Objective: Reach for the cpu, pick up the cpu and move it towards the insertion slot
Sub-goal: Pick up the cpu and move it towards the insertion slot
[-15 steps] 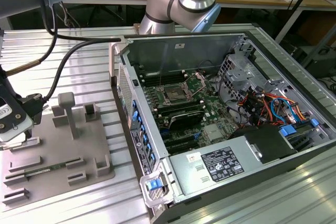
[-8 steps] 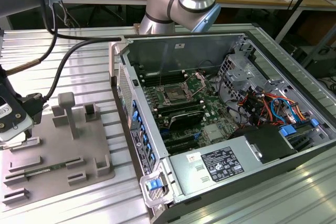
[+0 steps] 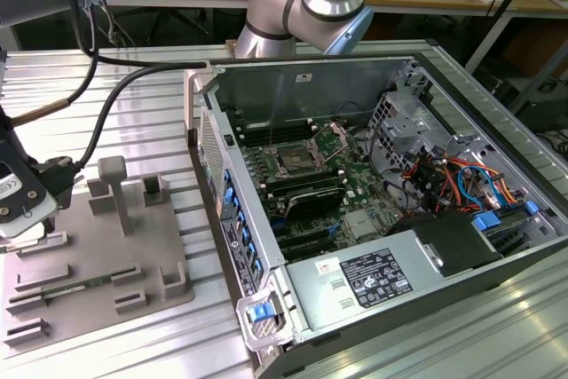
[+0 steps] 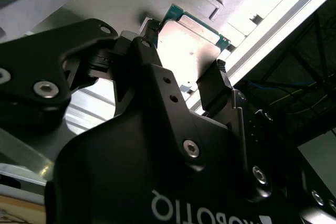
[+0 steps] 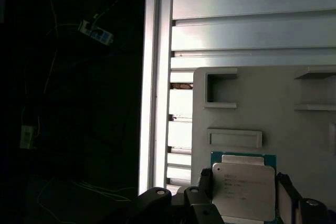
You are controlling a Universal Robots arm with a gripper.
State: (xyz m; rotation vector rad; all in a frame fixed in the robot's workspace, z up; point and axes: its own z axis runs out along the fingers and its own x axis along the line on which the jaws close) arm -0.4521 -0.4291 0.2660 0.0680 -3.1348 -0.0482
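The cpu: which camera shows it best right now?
The first wrist view: the cpu faces the camera, its silvery top plain against the grey tray. The second wrist view shows the cpu at a slant, partly behind the gripper. The exterior view shows the gripper over that tray, at the exterior view's left.

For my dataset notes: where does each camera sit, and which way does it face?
Exterior view: off the arm, high, looking down on the open computer case and grey tray; arm and claw show.
First wrist view: on the wrist, looking past the claw at the cpu and the tray.
Second wrist view: on the wrist, behind the claw's black body, facing the cpu.
Both wrist views share cpu and claw.
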